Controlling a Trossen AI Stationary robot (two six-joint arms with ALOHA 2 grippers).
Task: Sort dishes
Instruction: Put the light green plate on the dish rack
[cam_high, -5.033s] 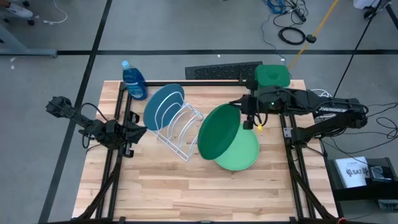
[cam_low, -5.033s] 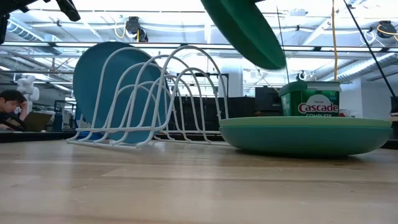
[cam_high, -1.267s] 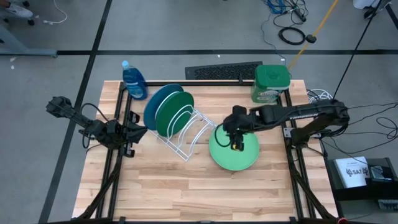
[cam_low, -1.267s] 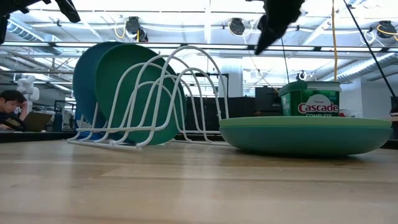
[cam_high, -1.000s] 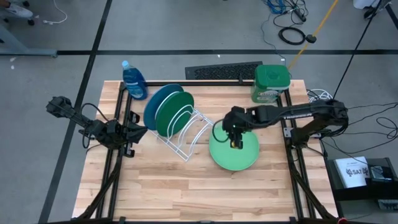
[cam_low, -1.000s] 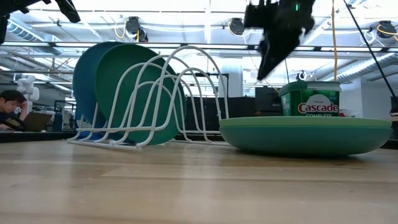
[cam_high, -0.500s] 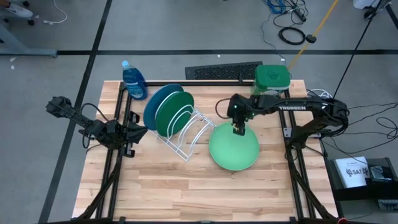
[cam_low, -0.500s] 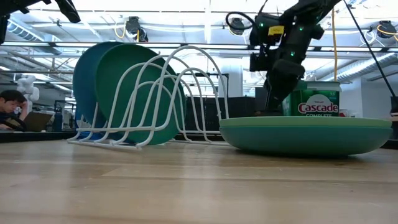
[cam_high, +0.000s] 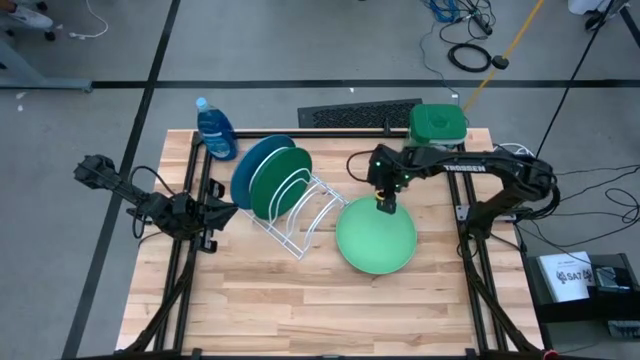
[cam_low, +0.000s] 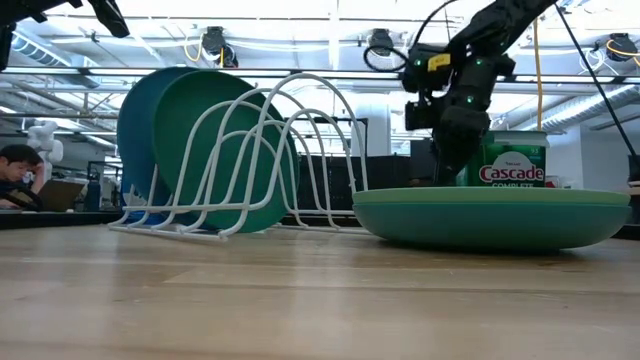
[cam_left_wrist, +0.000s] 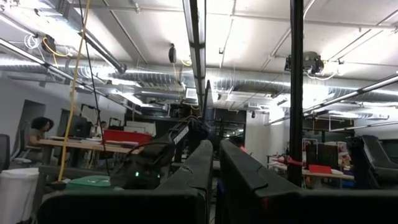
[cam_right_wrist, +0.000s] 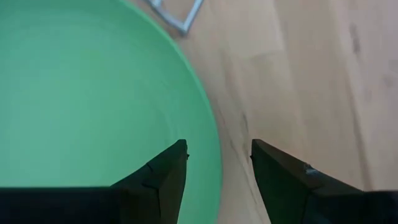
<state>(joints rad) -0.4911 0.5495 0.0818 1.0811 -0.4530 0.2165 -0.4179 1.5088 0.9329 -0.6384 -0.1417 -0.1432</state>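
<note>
A light green plate lies flat on the table, right of the white wire rack. A blue plate and a dark green plate stand on edge in the rack's slots. My right gripper points down over the light green plate's far rim. It is open, with one finger over the plate's inside and the other over the bare wood. In the low view the plate's near wall hides its fingertips. My left gripper waits shut at the table's left edge.
A green-lidded tub stands at the far right, just behind my right arm. A blue soap bottle stands at the far left corner. The near half of the table is bare wood. A person sits in the room beyond.
My right gripper has let go of the dark green plate and come back to the light green plate. It has come down to the plate's far rim and tipped to point straight down. Its fingers have opened part way. The dark green plate has moved into the rack; the other plates have not moved.
</note>
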